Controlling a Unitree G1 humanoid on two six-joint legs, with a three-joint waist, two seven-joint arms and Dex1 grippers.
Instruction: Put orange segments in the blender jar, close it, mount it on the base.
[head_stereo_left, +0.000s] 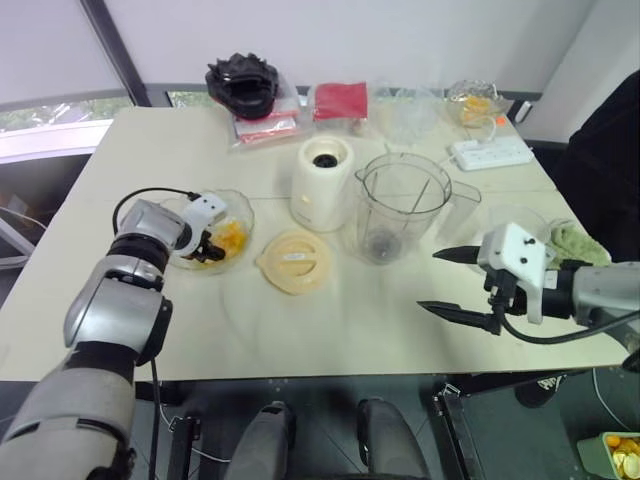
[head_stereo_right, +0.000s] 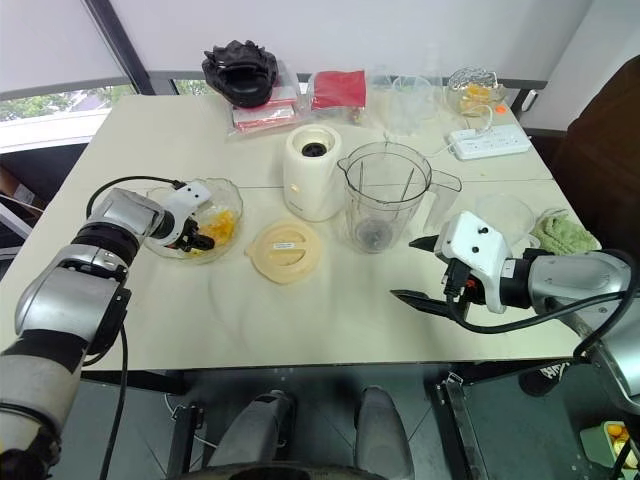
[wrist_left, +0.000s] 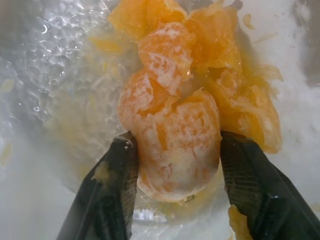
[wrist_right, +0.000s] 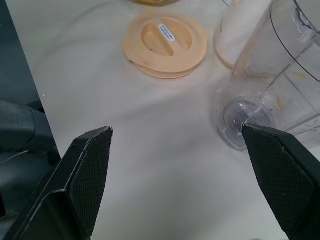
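**Step in hand.** The left gripper (wrist_left: 176, 150) is reaching into the glass bowl (head_stereo_right: 235, 193) and is pinching one orange segment (wrist_left: 172, 120). Its two fingers are part-closed and are pressing on opposite sides of the segment. The segment is lying against the other segments, low in the bowl, so the pick appears to be starting rather than finishing. The jar appears to be holding no fruit, so loading is judged to be only beginning.

**Next move.** The blender jar (head_stereo_left: 403, 205) is standing open to the right of the left gripper, past the lid (head_stereo_left: 294, 262), which is lying flat on the table (head_stereo_left: 330, 330). The base (head_stereo_left: 322, 183) is standing just beside the jar. The next move is probably calling for a straight lift clear of the bowl rim, a carry over the lid, and a release above the jar mouth. The soft, wet segment is likely demanding a light squeeze.

**Right gripper.** The right gripper (head_stereo_left: 430, 281) is hovering wide open and empty, with the jar foot just ahead of its fingertips.

**Surface and room.** The pale table is carrying a power strip (head_stereo_left: 492, 153), a red packet (head_stereo_left: 340, 101) and a black object (head_stereo_left: 242, 85) along its far edge, beyond both grippers.
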